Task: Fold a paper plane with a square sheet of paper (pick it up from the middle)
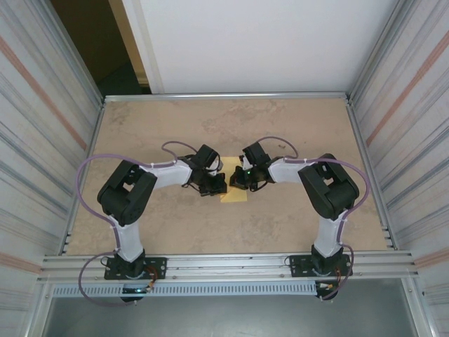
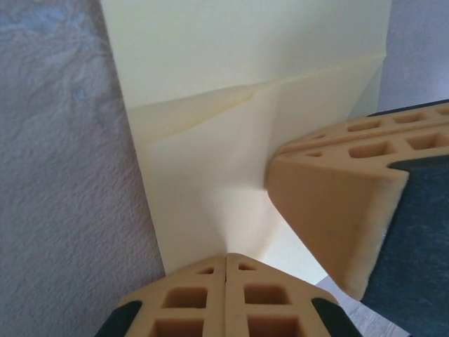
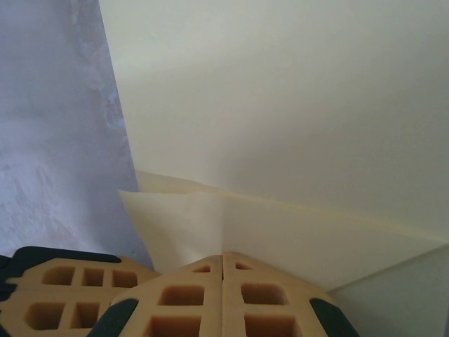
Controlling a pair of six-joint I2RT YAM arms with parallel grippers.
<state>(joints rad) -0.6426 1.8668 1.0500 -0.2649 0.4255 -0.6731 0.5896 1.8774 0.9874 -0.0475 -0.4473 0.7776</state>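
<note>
The main risk here is that the paper (image 1: 235, 196) skews or picks up a crease in the wrong place. It is thin, smooth and pale yellow, and it lies on the bench (image 1: 295, 119) midway between the two arms. It is partly folded: flaps overlap with straight, sharp edges, and one soft diagonal ridge stands slightly proud instead of lying flat.

The left pincer (image 2: 224, 261) has its pads closed together, with the tips down on the near part of the sheet. The right pincer (image 3: 223, 258) is closed the same way at the edge of a folded flap. Faint lines in the paper run toward each tip, but it cannot be told whether either one nips a ridge of paper or only presses on top.

The pads are blunt tan wedges, moulded with rectangular hollows, so they probably press a broad patch and not a fine line. The bench is matt, pale and mottled like stone, and it likely gives a light sheet little hold. A sideways drag by one pincer while the other pins the sheet could wrinkle it, tear it or shift the fold line. The loose ridge may also spring open once the pressure eases.

In the left wrist view, a finger (image 2: 330, 203) of the right pincer sits just beside the left tips, so the two could knock together on a small move.
</note>
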